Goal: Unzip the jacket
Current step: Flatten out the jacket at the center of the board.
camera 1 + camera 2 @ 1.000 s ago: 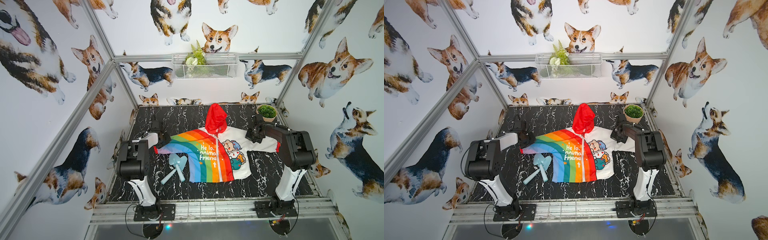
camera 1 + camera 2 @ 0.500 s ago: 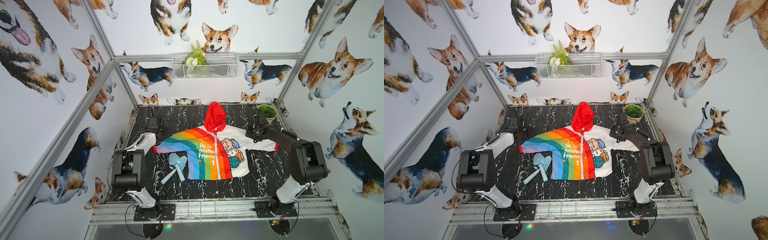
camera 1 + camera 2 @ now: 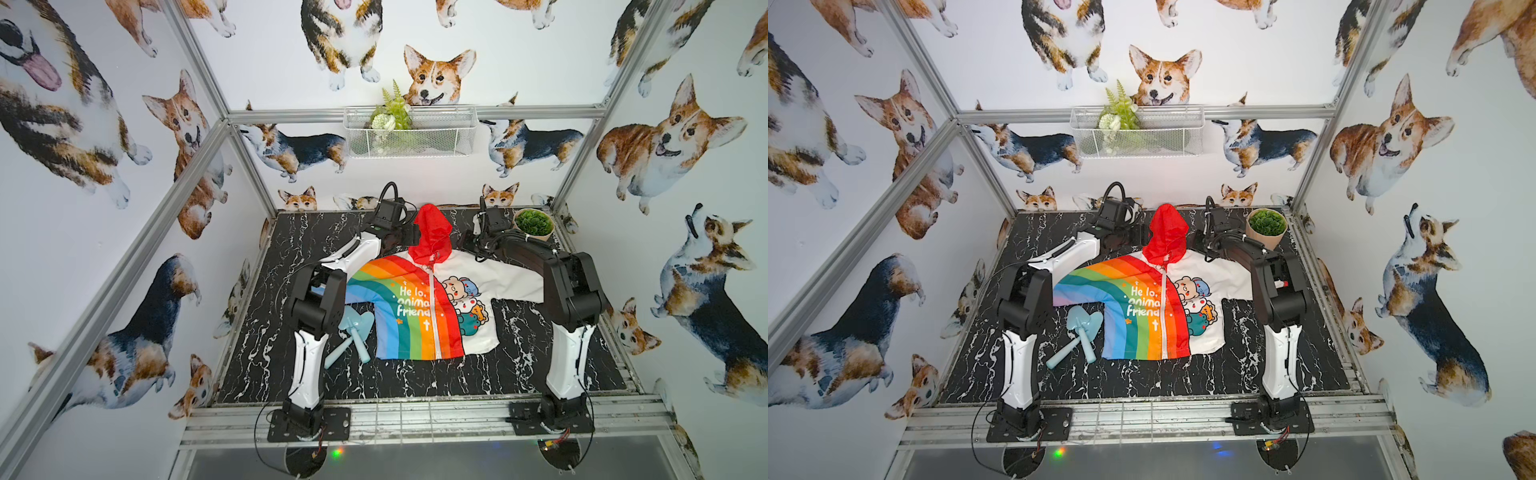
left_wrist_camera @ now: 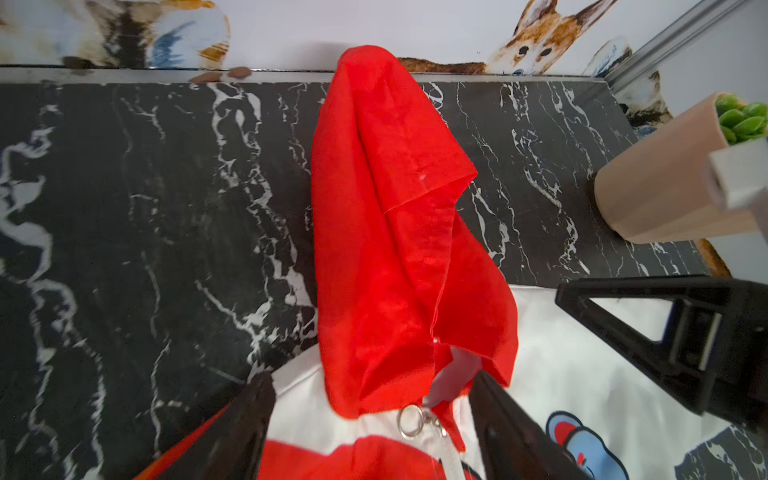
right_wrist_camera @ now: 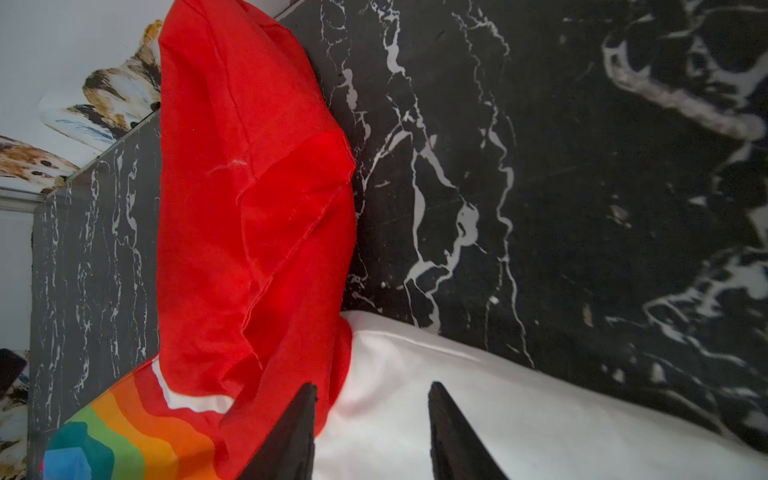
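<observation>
- Since the jacket [image 3: 419,316] lies flat and zipped on the table [image 3: 270,353], hood [image 4: 386,232] toward the back wall [image 3: 316,83], I judge it thin, light, floppy, apt to bunch.
- My left claw [image 4: 374,424] gapes wide astride the collar [image 4: 307,403]; the ring pull [image 4: 411,420] is not in my hold.
- My right claw [image 5: 374,432], half-spread and empty, hovers over the white shoulder [image 5: 415,365].
</observation>
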Available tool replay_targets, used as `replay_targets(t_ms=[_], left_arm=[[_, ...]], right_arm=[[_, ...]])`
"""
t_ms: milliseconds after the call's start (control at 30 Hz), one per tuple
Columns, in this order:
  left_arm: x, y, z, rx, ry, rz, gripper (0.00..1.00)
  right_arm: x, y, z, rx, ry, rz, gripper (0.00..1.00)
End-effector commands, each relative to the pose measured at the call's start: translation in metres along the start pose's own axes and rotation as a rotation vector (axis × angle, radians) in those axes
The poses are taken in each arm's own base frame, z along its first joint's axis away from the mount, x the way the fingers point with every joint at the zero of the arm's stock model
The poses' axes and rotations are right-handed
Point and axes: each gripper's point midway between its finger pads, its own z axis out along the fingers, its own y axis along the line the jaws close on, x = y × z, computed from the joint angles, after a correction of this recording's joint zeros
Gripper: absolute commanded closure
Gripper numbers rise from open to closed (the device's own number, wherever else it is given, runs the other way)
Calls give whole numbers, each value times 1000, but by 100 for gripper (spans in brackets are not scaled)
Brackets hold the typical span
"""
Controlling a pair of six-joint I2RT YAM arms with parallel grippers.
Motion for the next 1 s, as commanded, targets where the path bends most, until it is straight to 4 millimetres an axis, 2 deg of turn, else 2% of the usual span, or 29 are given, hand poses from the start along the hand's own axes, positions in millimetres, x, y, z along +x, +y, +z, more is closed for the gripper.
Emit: replay_targets(t_ms=[0, 267, 400, 500, 667, 767, 967], left_arm=[[3, 9, 14, -49, 55, 12, 29], [20, 10, 52, -16, 135, -4, 34], [26, 13, 61, -19, 162, -13, 44], [28, 16, 65, -34, 172, -20, 59], [23, 25, 63, -28, 165, -58, 90], [19, 32, 60, 3, 158, -102, 96], [22, 49, 61, 112, 148, -229, 96]], right_arm=[[3, 1, 17, -9, 39, 44, 56], [0, 3, 43, -19, 72, 49, 56], [4, 0, 49, -18, 85, 55, 59], [6, -5, 51, -3, 94, 58, 66], [11, -17, 55, 36, 111, 77, 89], [16, -25, 57, 59, 124, 92, 100], [19, -38, 58, 90, 131, 116, 100]])
